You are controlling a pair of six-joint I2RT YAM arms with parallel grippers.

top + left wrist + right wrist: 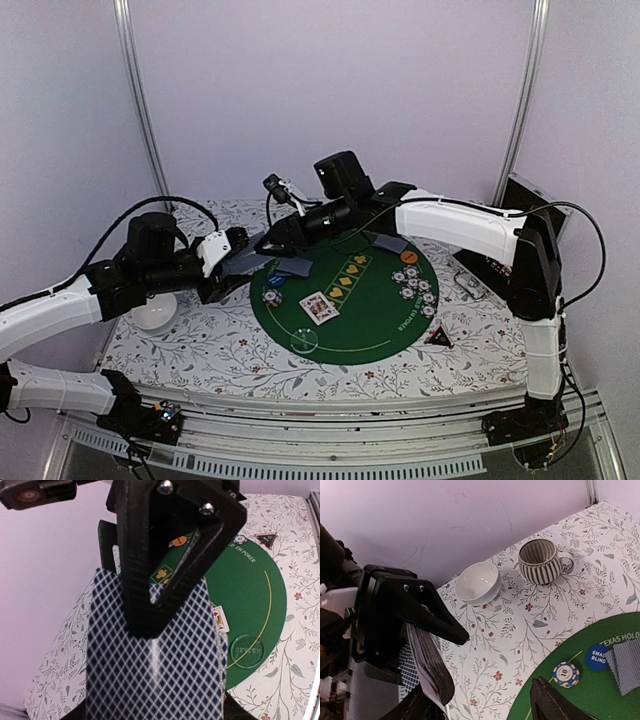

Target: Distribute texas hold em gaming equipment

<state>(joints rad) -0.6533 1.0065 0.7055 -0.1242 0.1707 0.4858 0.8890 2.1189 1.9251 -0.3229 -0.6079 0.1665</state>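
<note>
My left gripper (235, 265) is shut on a deck of blue-backed playing cards (247, 261) above the mat's left edge. The deck's patterned back (150, 670) fills the left wrist view. My right gripper (268, 243) reaches to the deck with its jaws open. One black finger (165, 555) lies over the top card, the other finger (550, 705) stands well off the deck's face side (427, 680). On the green mat (370, 320) lie face-down cards (290, 268), another face-down card (392, 243), a face-up card (319, 307), a cluster of chips (415, 285), a blue button (598, 657), an orange button (408, 258) and a single chip (566, 674).
A white bowl (478, 582) and a striped mug (540, 561) stand on the flowered cloth left of the mat. A clear round dealer puck (246, 650) lies at the mat's near edge. A dark triangular piece (438, 338) sits off the mat's right side.
</note>
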